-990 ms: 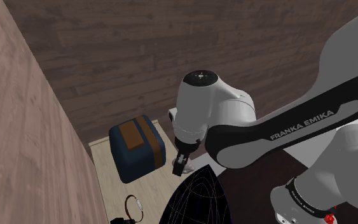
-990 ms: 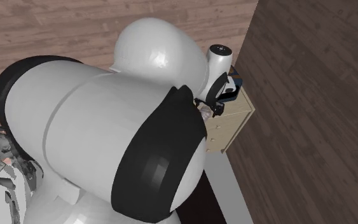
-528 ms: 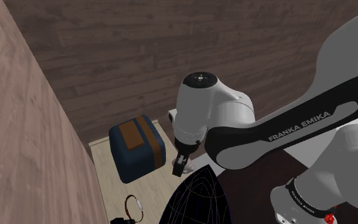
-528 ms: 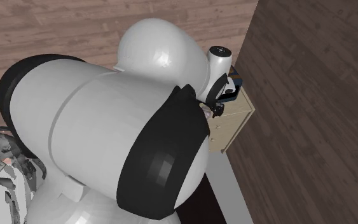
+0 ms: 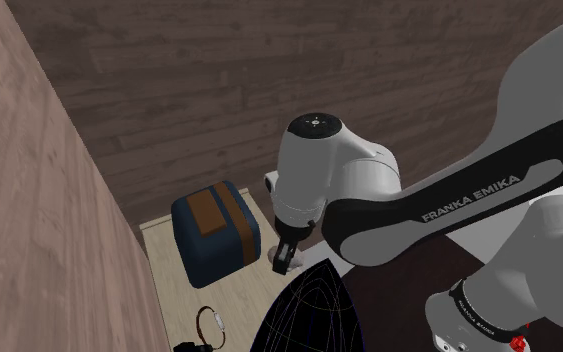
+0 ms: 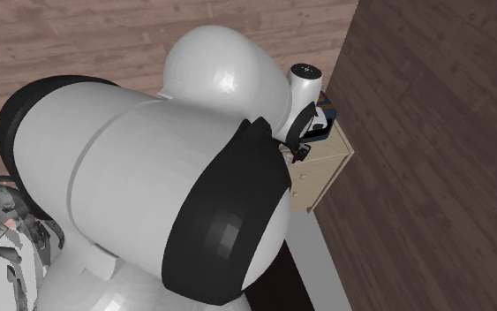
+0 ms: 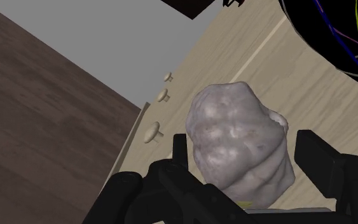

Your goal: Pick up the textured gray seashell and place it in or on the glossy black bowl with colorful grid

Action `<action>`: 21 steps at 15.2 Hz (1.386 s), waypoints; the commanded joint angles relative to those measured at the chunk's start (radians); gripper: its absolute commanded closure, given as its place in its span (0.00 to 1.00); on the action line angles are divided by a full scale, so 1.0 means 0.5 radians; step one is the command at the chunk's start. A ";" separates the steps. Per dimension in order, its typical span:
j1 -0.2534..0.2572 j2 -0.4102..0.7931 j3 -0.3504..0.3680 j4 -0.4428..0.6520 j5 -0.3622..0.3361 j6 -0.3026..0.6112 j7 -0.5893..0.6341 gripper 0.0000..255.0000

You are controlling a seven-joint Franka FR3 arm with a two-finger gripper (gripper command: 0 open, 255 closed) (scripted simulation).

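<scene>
A lumpy pale grey seashell [image 7: 241, 140] lies on the light wood top of a small dresser [image 7: 234, 57]. My black gripper [image 7: 244, 145] stands over the shell, and its two fingers press against the shell's two sides, shut on it. In the shoulder view the gripper [image 5: 283, 258] points down between the blue bag and the bowl, and the black fingers partly hide the shell. The glossy black bowl with coloured grid lines [image 5: 304, 312] sits close beside the gripper toward the stand; its rim [image 7: 336, 35] shows just beyond the shell. In the second exterior view the gripper [image 6: 297, 150] hangs over the dresser top.
A dark blue bag with a brown strap [image 5: 214, 235] stands on the dresser's far side, close to the gripper. A small wristwatch [image 5: 209, 325] lies near the front edge. A wooden wall [image 5: 39, 220] runs along the shoulder view's left. Drawer knobs [image 7: 153, 130] line the dresser front.
The fingers have drawn in from wide apart until they press on the seashell. The arm and the shell have hardly moved.
</scene>
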 commanded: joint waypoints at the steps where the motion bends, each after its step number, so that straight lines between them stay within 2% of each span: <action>1: 0.000 0.000 0.001 -0.001 0.000 0.000 0.000 1.00; 21: 0.033 -0.366 -0.074 0.230 0.133 -0.578 -0.112 1.00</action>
